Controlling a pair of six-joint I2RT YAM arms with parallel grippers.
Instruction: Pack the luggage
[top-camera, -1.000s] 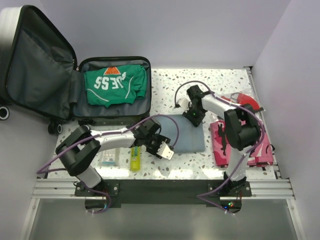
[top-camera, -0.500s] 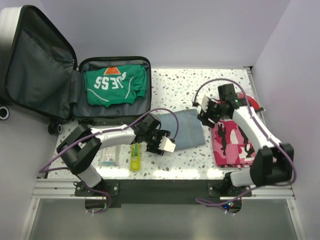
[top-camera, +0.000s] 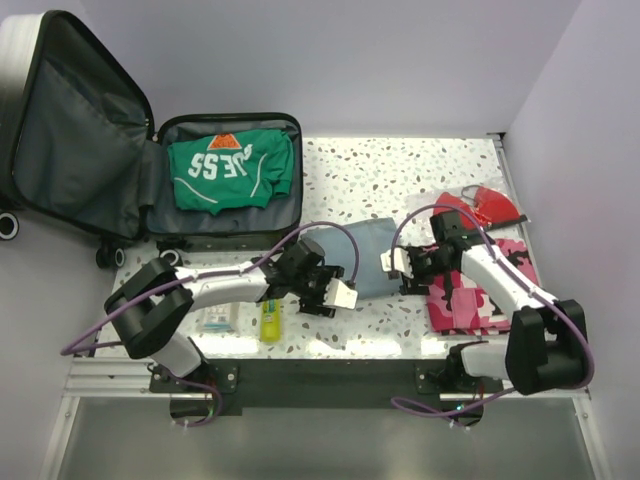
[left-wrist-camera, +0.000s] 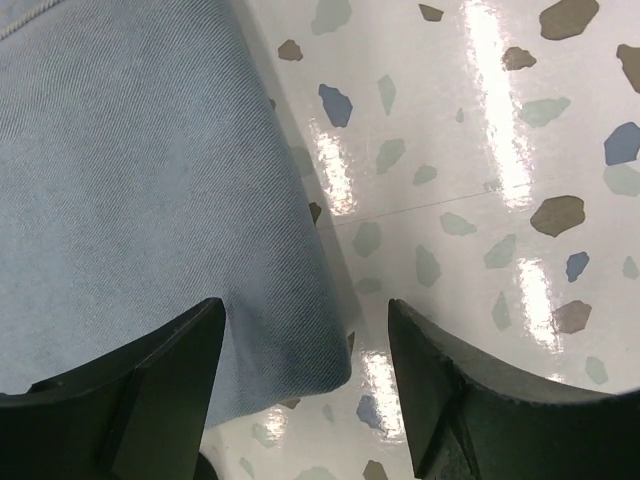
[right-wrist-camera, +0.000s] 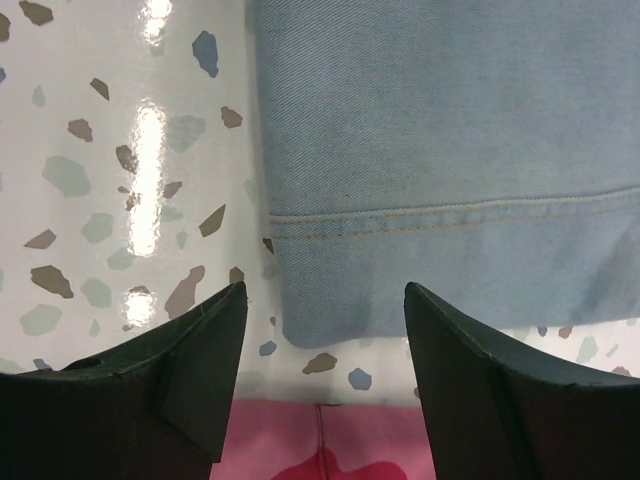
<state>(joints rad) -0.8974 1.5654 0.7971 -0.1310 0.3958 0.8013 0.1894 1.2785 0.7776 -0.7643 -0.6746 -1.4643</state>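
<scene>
From above, the luggage (top-camera: 150, 150) is lying open at the far left of the speckled desk (top-camera: 400, 170). Its lid is leaning up toward the left wall, showing dark grey lining. A green T-shirt (top-camera: 232, 168) is lying folded in the lower half. Its white letters are facing upside down here and appear to read "GUESS", under a small orange triangle. A folded blue denim cloth (top-camera: 372, 255) is lying mid-desk. The left end effector (top-camera: 330, 292) is hanging over its near left corner and the right end effector (top-camera: 398, 266) at its near right corner, both with jaws parted and gripping nothing. A pink patterned garment (top-camera: 480, 290) is lying at the right. A yellow-green tube (top-camera: 270, 318) is lying near the left arm, its label too small to read.

In the left wrist view, the two black fingers (left-wrist-camera: 130, 390) are standing apart, straddling the denim corner.

In the right wrist view, the fingers (right-wrist-camera: 190, 380) are likewise spread, framing the stitched denim hem, with pink fabric showing at the bottom edge.
</scene>
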